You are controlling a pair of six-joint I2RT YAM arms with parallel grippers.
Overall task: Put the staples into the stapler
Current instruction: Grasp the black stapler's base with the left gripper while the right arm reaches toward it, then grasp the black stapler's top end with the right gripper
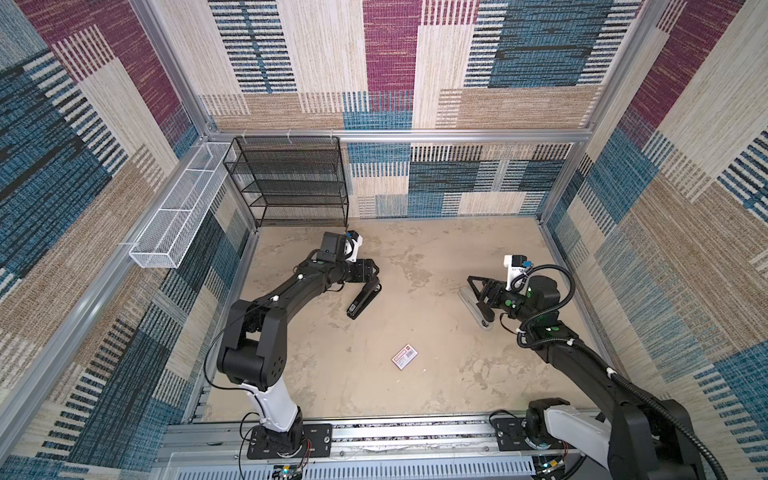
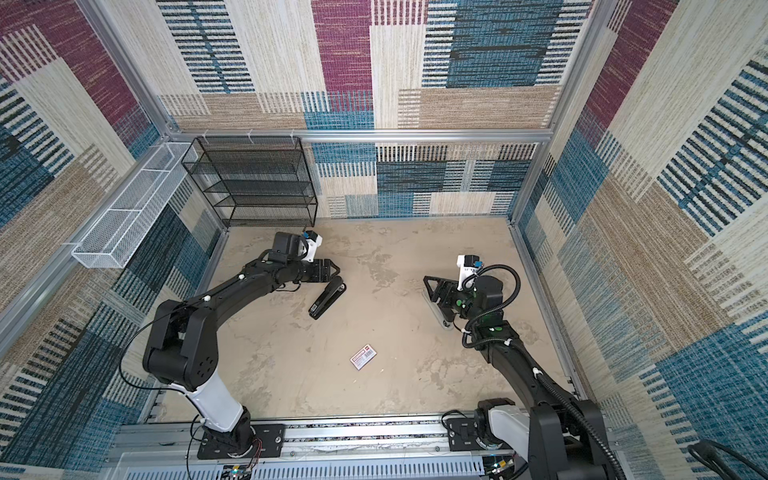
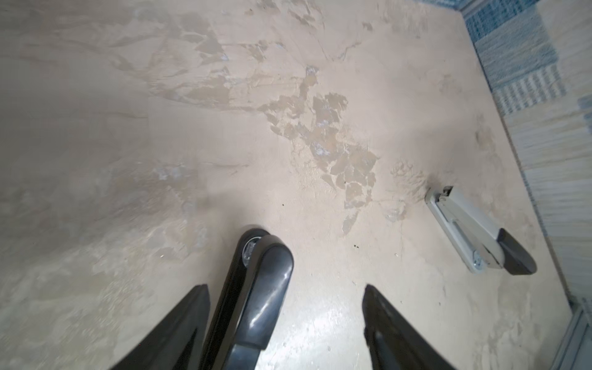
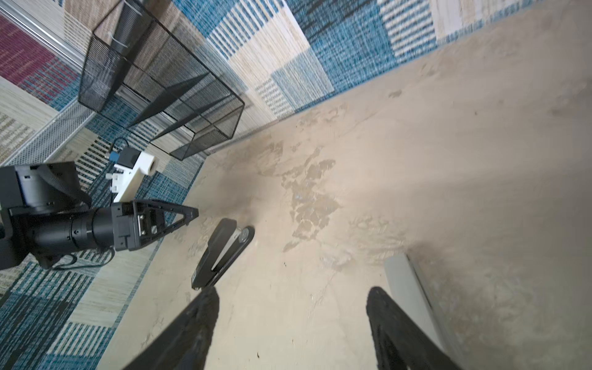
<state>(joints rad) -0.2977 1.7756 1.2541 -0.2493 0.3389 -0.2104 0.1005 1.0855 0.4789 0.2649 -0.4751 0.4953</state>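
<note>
A black stapler [image 1: 365, 300] [image 2: 327, 299] lies on the beige floor. My left gripper [image 1: 374, 272] [image 3: 286, 285] hovers at its far end, open. In the left wrist view the black stapler [image 3: 256, 288] lies between the jaws, close to one finger. A grey stapler [image 1: 473, 309] [image 3: 458, 224] lies to the right, partly under my right gripper [image 1: 473, 296] [image 4: 292, 290], which is open over bare floor. The grey stapler [image 4: 407, 288] lies just outside one of its fingers. A white box with a red label [image 1: 405, 356] [image 2: 363, 356] lies flat near the front. The staples themselves are hidden.
A black mesh shelf [image 1: 286, 183] stands at the back left against the wall. A white mesh basket [image 1: 178, 216] hangs on the left wall. Patterned walls enclose the floor on three sides, and a metal rail [image 1: 415, 432] runs along the front.
</note>
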